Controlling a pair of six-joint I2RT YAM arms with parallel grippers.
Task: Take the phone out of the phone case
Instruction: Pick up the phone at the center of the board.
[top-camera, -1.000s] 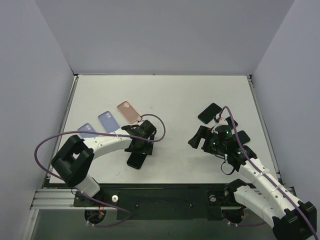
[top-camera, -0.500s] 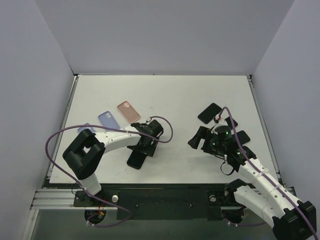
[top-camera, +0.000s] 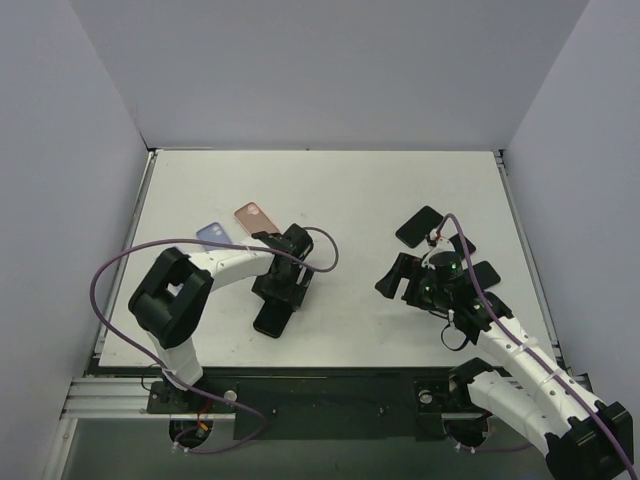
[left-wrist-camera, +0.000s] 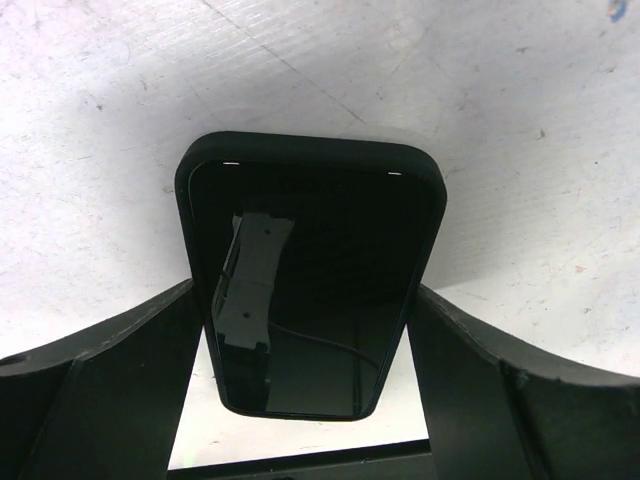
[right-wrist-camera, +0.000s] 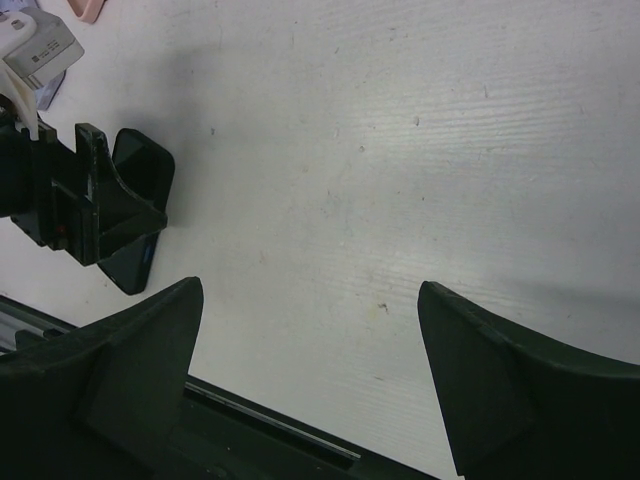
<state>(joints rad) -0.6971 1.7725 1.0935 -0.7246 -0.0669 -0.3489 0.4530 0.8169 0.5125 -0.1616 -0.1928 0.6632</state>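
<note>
My left claw (left-wrist-camera: 305, 300) was down low over the white tabletop (top-camera: 380, 190), released, jaws spread wide and straddling the matte black phone case (left-wrist-camera: 300, 150). One black finger (left-wrist-camera: 110, 370) ran along the case's left edge, the other along its right. The tips sat right at the rim, but I couldn't tell if they pressed on it. The glossy black phone (left-wrist-camera: 320, 260) sat inside the case, not out yet, screen up, flat on the table. The case rim showed around the far end and both sides, and the screen reflected my wrist hardware. In the top view the cased phone lay left of table centre, toward the near edge, angled. Its far end was under my claw and its near end stuck out toward the bases.

My right claw (right-wrist-camera: 310, 285) was released too, jaws wide with only bare table between them. It was on the right half, well apart from the cased phone. A far black slab (top-camera: 420, 226) lay beyond it and a near black slab (top-camera: 487, 272) beside the arm. Phone or case, I couldn't tell.

Beyond my left arm lay a salmon-pink phone case (top-camera: 255, 222) and a lavender-blue phone case (top-camera: 211, 233) just beside it, the blue one partly hidden by the arm. A purple cable (top-camera: 115, 270) looped off my left arm.
</note>
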